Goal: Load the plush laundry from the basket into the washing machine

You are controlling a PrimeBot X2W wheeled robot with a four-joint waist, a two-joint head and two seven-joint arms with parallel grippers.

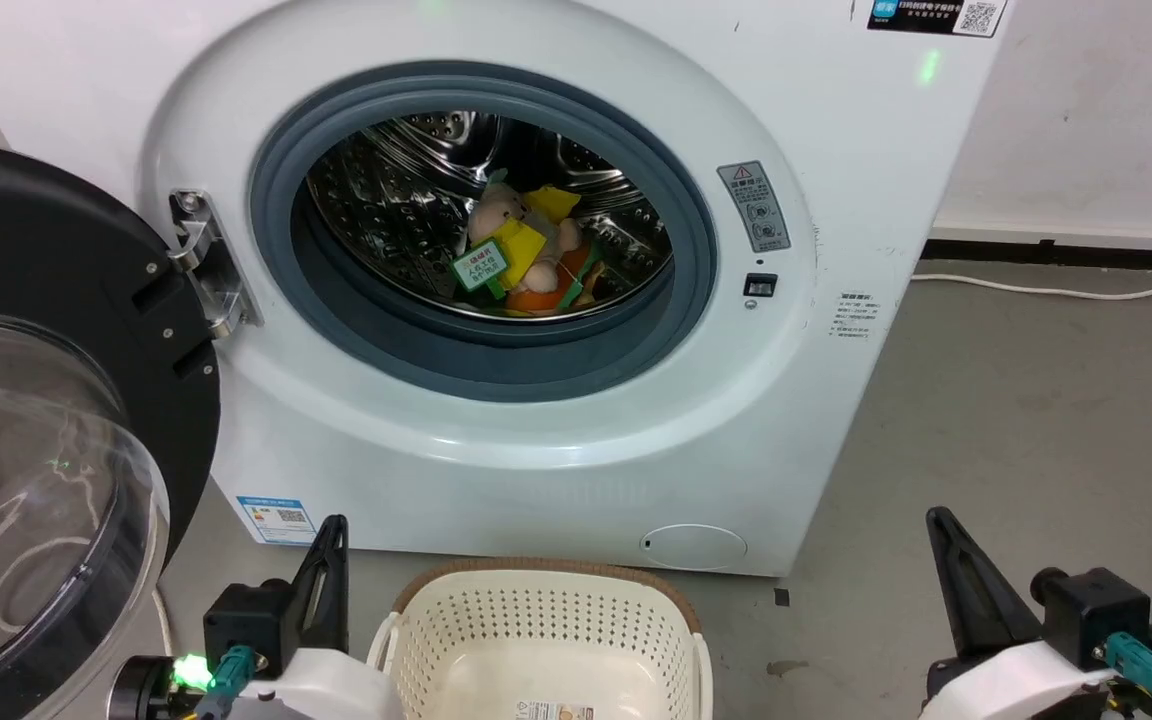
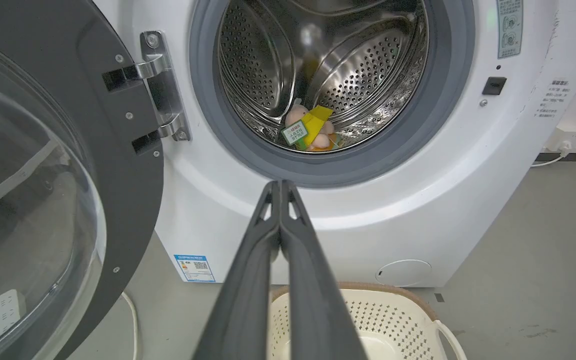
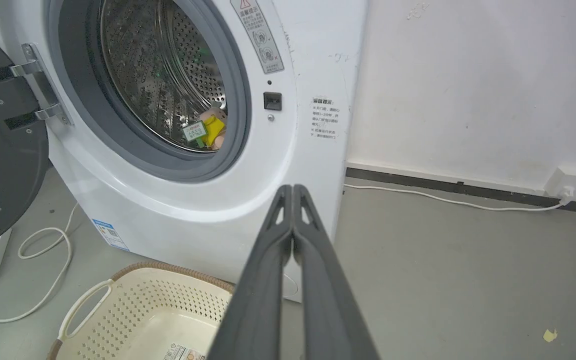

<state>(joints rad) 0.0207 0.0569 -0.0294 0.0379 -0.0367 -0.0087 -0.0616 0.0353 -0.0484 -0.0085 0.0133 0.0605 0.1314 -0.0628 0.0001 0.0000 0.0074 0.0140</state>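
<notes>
Laundry check: plush laundry (image 1: 526, 255) lies inside the washing machine (image 1: 556, 480), on the drum (image 1: 386, 210) floor at about 5 o'clock of the round opening. Pink animal (image 1: 496, 215) on top, its green-white tag (image 1: 481, 268) facing out. Burger (image 1: 541, 298) beneath, orange and green layers showing.

Basket (image 1: 536, 575) at 6 o'clock of the head view, just before the machine. No toy in the part seen, only a printed label (image 1: 556, 712) on its bottom. Near edge is cut off, so I cannot vouch for all of it.

Left gripper (image 2: 279, 187) at 7 o'clock, right gripper (image 3: 293, 190) at 5 o'clock. Both are low and well apart from the opening. Fingers of each are pressed together with nothing between them.

Judgement: loading looks done or all but done, and the step in hand is likely the check. To do it well, look over the whole basket bottom first. Keep both arms outside the swing of the door (image 1: 46, 430), which stands wide at 9 o'clock.

Materials: toys soft, squashy, probably light. Drum shiny steel, perforated, ribbed. Gasket (image 1: 496, 360) grey rubber, with a lip at 6 o'clock that a toy lying forward might catch. Basket cream plastic with holed walls, brown woven-look rim, white handles. Door has a black frame and clear dome.
</notes>
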